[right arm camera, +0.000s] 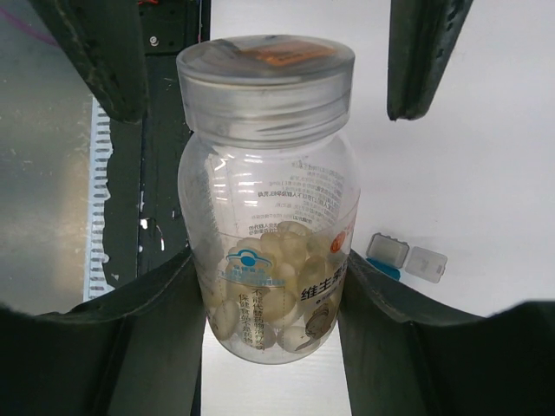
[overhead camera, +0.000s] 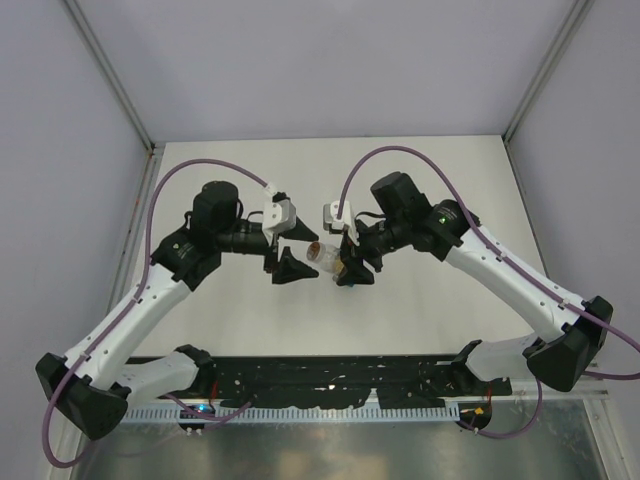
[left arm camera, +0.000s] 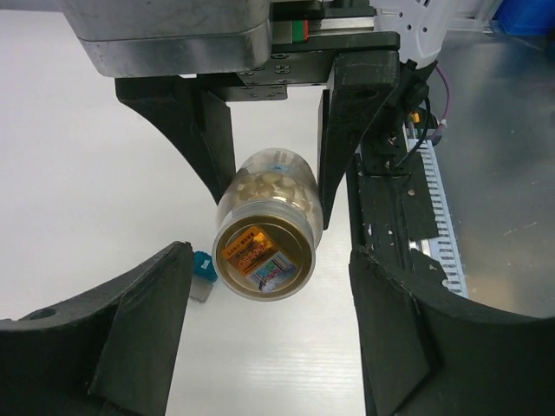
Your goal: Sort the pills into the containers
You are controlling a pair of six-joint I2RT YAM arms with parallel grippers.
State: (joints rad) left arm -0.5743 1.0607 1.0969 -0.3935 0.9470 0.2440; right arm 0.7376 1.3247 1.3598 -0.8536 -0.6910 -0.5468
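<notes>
The right gripper (right arm camera: 269, 299) clamps the pill bottle (right arm camera: 269, 199) by its body. The left gripper (left arm camera: 269, 260) stands wide, jaws either side of the lid (left arm camera: 263, 253), apparently clear of it. Centre the lid before closing, then twist. The teal container (right arm camera: 388, 251) and grey container (right arm camera: 427, 263) lie below, beside the bottle.

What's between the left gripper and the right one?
The pill bottle, held by the right gripper; its cap sits inside the open left gripper, untouched. Clearest in the left wrist view.
</notes>
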